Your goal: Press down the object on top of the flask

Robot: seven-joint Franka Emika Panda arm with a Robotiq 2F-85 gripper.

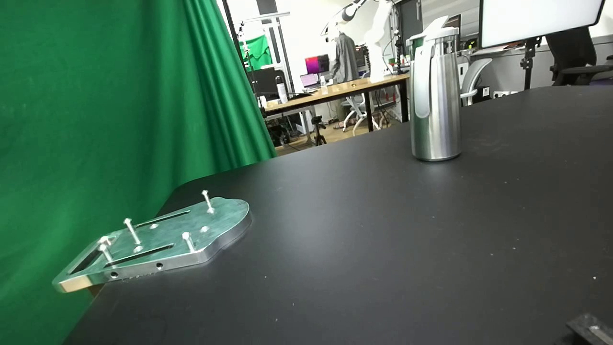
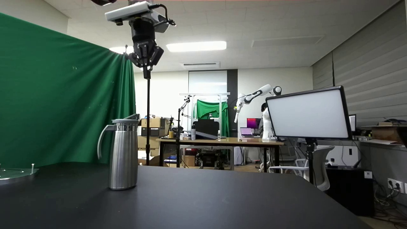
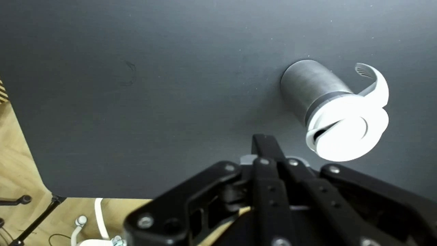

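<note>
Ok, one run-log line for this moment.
gripper: shut, clear of flask | flask: upright on table | top lever: tilted up, not yet pressed

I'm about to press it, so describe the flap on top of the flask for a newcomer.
On the black table stands a silvery flask. On its top sits a pale flap: unlike the handle, which runs down the side, it slants upward.

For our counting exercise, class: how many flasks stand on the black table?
1: the handled metal flask, upright on the black table, apart from the metal plate. All three views show it. The black table runs out of frame, so others may be hidden.
</note>
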